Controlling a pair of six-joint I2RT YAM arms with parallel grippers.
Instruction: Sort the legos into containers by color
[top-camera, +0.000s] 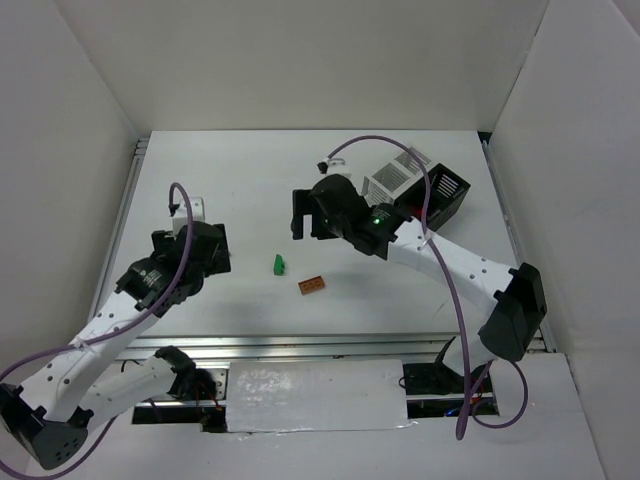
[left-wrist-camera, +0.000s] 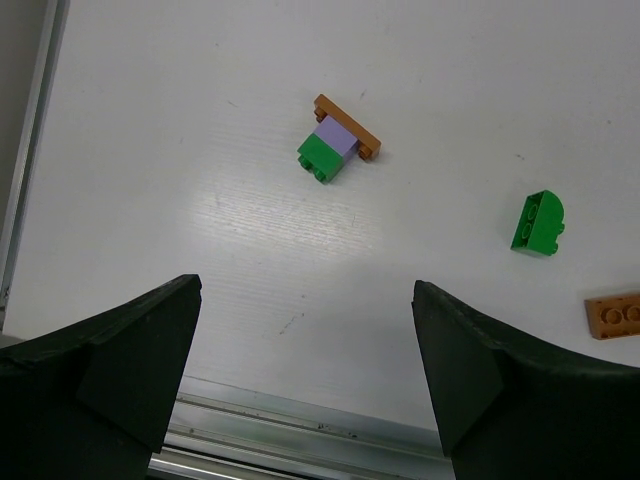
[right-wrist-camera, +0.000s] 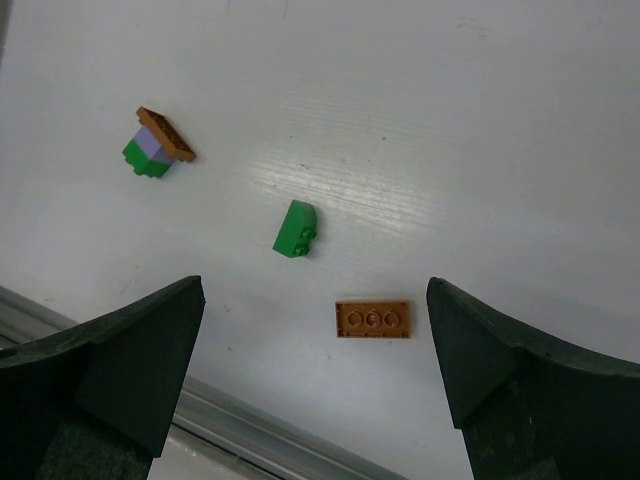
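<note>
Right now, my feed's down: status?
Left fingers open, right fingers open, both empty. Green lego, orange plate, three-colour stack loose on table. Nothing blocking.

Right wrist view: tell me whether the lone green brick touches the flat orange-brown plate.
No, the lone green brick lies apart from the flat orange-brown plate, with a plain gap between them.

One curved brick (top-camera: 279, 264) lies between stacked bricks (right-wrist-camera: 155, 145), left, and flat plate (top-camera: 311, 285), right and nearer. Containers (top-camera: 395, 178) stand behind, rightward.
</note>
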